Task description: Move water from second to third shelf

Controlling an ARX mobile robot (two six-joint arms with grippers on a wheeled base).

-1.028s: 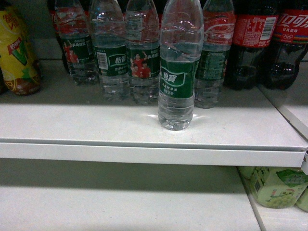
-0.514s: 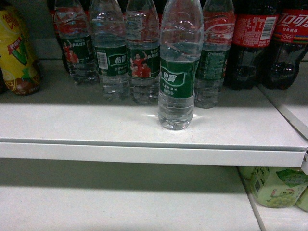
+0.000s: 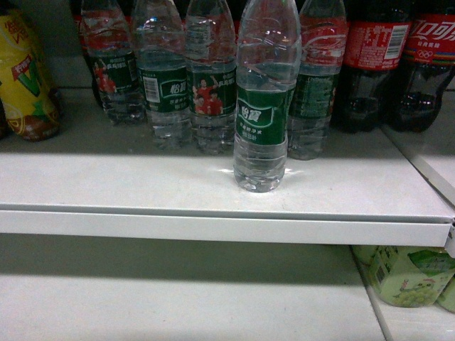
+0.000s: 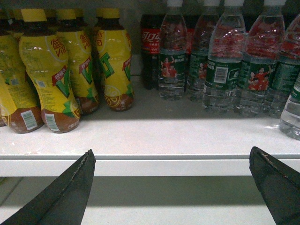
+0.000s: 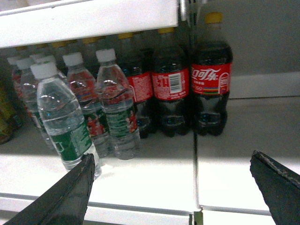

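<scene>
Both sets of fingers spread wide, gripping nothing, short of the shelf edge.

Right fingers (image 5: 171, 187): water (image 5: 63, 122) just beyond the left fingertip, upright, alone ahead of its row on the shelf (image 5: 154, 187). Left fingers (image 4: 171, 180): same bottle far right. Best centred on the green label, squeezed below the shoulder, lifted straight clear of the cola bottles (image 5: 212, 79). Nothing shifted since the earlier frame.

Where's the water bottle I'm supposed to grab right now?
In the head view the water stands upright near the shelf's front edge, right of centre, alone ahead of the row of water bottles, cola bottles to its right.
</scene>
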